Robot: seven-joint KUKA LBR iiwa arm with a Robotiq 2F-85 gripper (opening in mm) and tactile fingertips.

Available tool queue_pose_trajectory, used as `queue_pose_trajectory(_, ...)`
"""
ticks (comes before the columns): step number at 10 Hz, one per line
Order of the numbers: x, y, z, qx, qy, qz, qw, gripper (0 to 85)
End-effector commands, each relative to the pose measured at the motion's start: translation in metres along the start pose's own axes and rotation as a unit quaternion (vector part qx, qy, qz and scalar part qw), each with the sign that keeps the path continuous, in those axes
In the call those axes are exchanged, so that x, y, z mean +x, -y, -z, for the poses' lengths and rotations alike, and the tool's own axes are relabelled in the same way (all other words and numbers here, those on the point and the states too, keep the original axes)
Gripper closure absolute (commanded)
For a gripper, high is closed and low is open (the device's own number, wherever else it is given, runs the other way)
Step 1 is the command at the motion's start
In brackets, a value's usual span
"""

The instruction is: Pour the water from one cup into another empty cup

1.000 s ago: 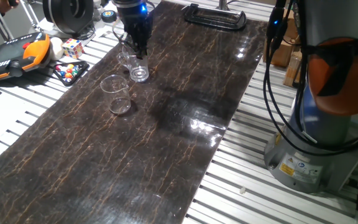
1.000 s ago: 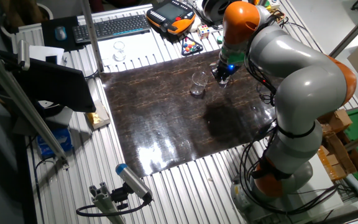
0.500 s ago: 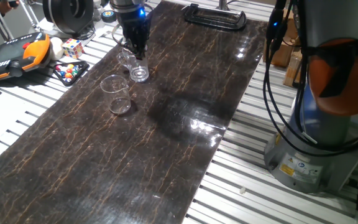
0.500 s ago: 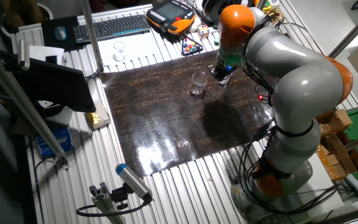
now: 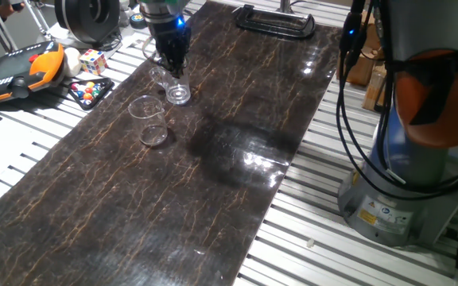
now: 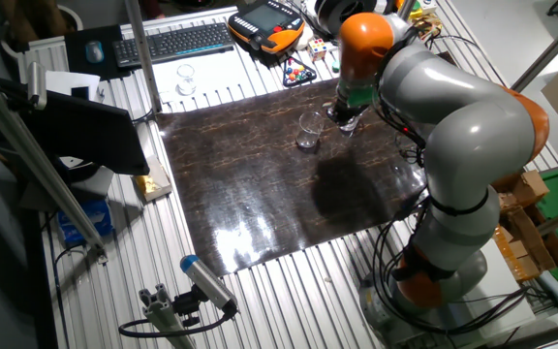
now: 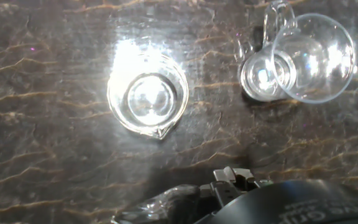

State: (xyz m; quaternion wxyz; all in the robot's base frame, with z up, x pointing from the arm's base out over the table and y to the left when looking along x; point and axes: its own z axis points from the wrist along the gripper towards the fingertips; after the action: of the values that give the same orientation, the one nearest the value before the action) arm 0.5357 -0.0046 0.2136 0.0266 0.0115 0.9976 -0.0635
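Approach step, nothing poured yet. At left on the desk [image 5: 237, 199] the tapered cup [image 5: 149, 119], empty; right and farther, the tumbler [image 5: 177, 87] below and to one side of the gripper [image 5: 172, 62] (jaw opening: cannot tell, nothing visibly held). Next: descend squarely, close on the tumbler, lift. Since half a second ago, gripper shifted slightly farther; glasses unmoved.

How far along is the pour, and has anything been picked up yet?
Nothing looks done yet. The tumbler and the tapered cup both stand upright on the dark table, apart. In hand: the gripper hangs well above and to one side of the tumbler, and the hand view shows the glass below it rather than between the fingers. Left: grasp the tumbler, lift it, tip it over the tapered cup.
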Motion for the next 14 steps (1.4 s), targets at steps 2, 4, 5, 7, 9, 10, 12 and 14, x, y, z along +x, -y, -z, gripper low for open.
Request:
queue_pose_trajectory(2,-0.004,0.001,-0.006,0.003,0.011,0.007,1.000,84.3)
queue_pose_trajectory(4,-0.012,0.008,-0.009,0.003,0.010,0.013,1.000,84.3)
queue_pose_trajectory(5,-0.017,0.014,-0.012,0.007,0.008,0.016,1.000,84.3)
queue_pose_trajectory(7,-0.024,0.020,-0.016,0.014,0.002,0.021,1.000,84.3)
queue_pose_trajectory(9,-0.033,0.019,-0.013,0.034,-0.020,0.032,0.999,84.3)
queue_pose_trajectory(10,-0.038,0.020,-0.013,0.035,-0.026,0.039,0.998,84.3)
queue_pose_trajectory(12,-0.042,0.019,-0.017,0.035,-0.025,0.039,0.998,84.3)
queue_pose_trajectory(14,-0.043,0.018,-0.020,0.027,-0.021,0.035,0.999,84.3)
